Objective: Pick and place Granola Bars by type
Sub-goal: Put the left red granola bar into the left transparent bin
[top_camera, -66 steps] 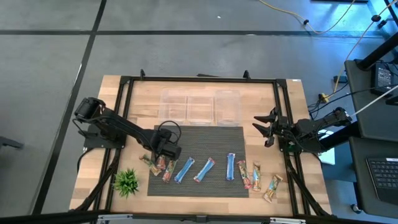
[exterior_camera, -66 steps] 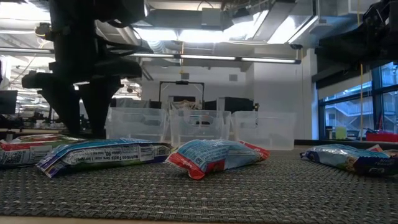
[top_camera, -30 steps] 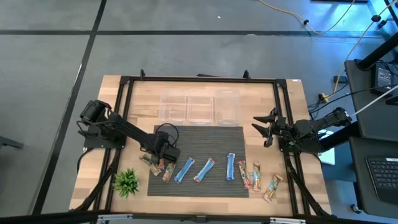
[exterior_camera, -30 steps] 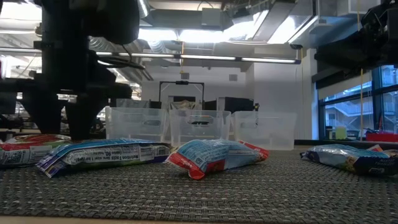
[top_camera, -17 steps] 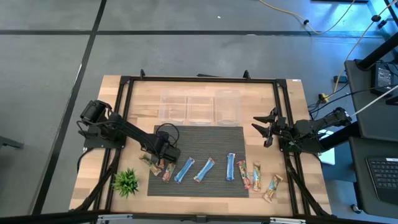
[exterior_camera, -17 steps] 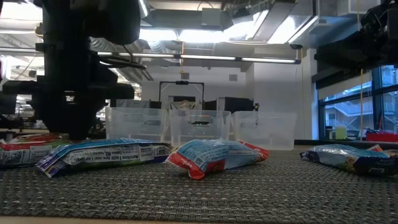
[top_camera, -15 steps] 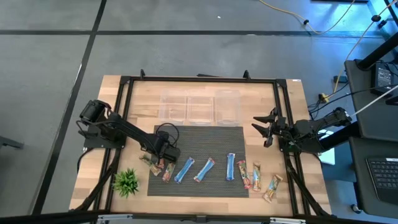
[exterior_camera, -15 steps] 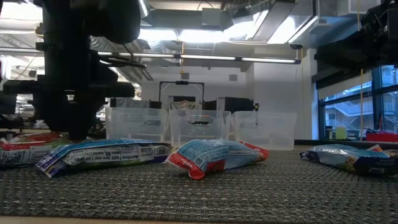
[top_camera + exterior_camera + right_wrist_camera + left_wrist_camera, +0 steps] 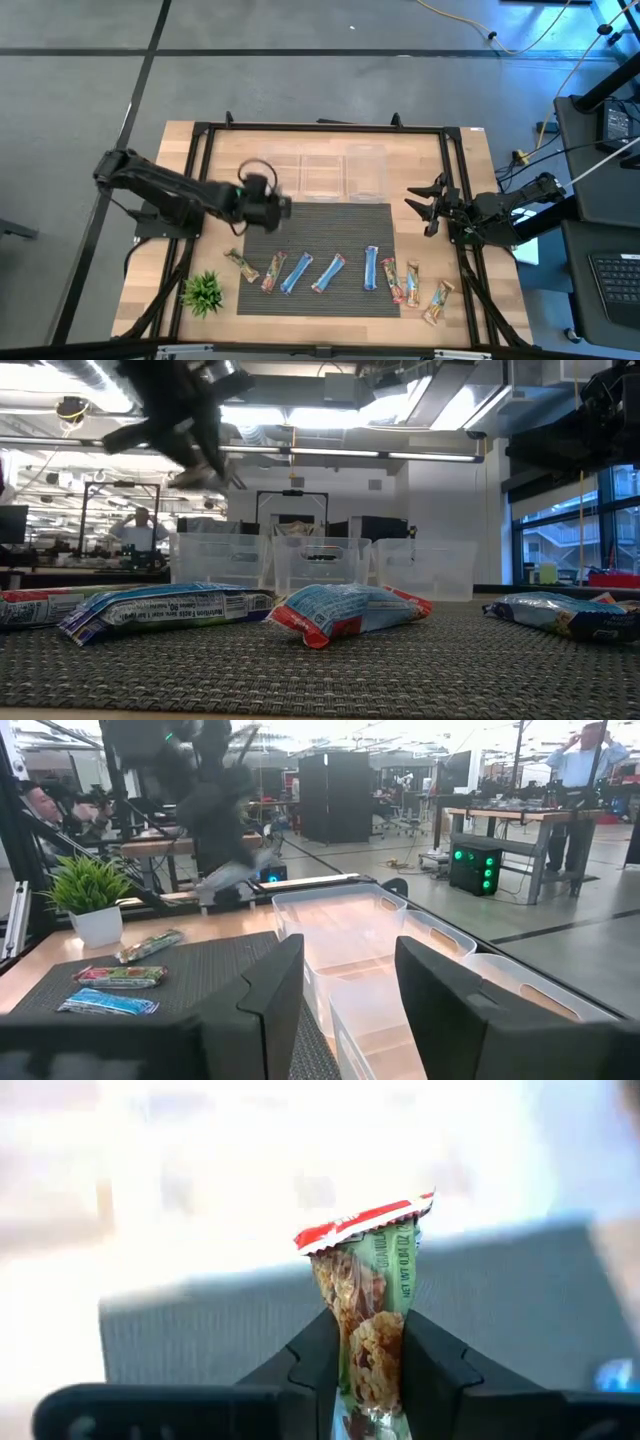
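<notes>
Right now the left gripper (image 9: 372, 1370) is closed on one granola bar (image 9: 368, 1315), a red-topped wrapper with green print, pinched low so that most of it stands up clear of the fingers (image 9: 315, 1365). In the high view that gripper (image 9: 262, 203) hangs over the back left part of the dark mat (image 9: 330, 225), just short of the three clear bins (image 9: 322, 172) lined up along the table's far edge; judging by that, the bar is being carried to the leftmost bin.

The other bars (image 9: 328, 272) lie in a loose row along the mat's front edge, with a few spilling onto the wood towards the front right corner. A small green plant (image 9: 203, 291) sits near the front left corner.

The right gripper (image 9: 428, 207) waits at the mat's right edge with its fingers partly open and empty, facing the bins.
</notes>
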You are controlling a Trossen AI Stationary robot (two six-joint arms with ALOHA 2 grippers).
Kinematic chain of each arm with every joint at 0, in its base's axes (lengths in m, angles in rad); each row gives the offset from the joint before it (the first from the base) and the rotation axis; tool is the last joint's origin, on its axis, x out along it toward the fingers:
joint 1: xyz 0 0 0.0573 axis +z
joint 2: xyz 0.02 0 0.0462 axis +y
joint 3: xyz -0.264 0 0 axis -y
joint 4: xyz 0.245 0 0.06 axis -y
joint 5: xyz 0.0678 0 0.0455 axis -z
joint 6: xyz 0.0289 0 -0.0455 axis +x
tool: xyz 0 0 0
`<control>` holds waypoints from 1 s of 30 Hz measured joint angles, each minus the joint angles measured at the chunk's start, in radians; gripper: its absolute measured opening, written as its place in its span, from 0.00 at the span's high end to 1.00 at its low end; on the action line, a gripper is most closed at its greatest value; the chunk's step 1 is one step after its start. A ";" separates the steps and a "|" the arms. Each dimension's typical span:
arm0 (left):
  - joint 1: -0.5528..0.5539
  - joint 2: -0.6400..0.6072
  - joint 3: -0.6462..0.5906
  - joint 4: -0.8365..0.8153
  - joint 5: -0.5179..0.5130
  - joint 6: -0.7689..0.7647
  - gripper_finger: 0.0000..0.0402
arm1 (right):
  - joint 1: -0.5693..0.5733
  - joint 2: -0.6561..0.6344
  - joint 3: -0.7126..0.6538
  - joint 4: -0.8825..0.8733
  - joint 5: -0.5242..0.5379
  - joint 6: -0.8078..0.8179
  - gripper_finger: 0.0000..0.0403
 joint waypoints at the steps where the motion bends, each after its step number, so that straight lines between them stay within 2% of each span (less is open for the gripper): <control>1: 0.025 -0.016 0.001 0.011 -0.025 0.046 0.81 | 0.000 0.000 0.000 0.001 0.000 0.001 0.60; 6: 0.174 -0.060 0.001 0.075 -0.061 0.246 0.81 | 0.000 0.000 0.000 0.036 -0.091 0.068 0.60; 12: 0.367 -0.022 0.000 0.134 0.054 0.430 0.81 | 0.000 0.000 0.000 0.048 -0.118 0.128 0.60; 16: 0.463 0.027 0.000 0.157 0.114 0.502 0.80 | 0.000 0.000 0.000 0.047 -0.120 0.197 0.60; 21: 0.538 0.097 0.000 0.191 0.145 0.594 0.81 | 0.000 0.000 0.000 0.046 -0.121 0.257 0.60; 30: 0.586 0.227 0.000 0.207 0.207 0.622 0.80 | 0.000 0.000 0.000 0.046 -0.107 0.312 0.60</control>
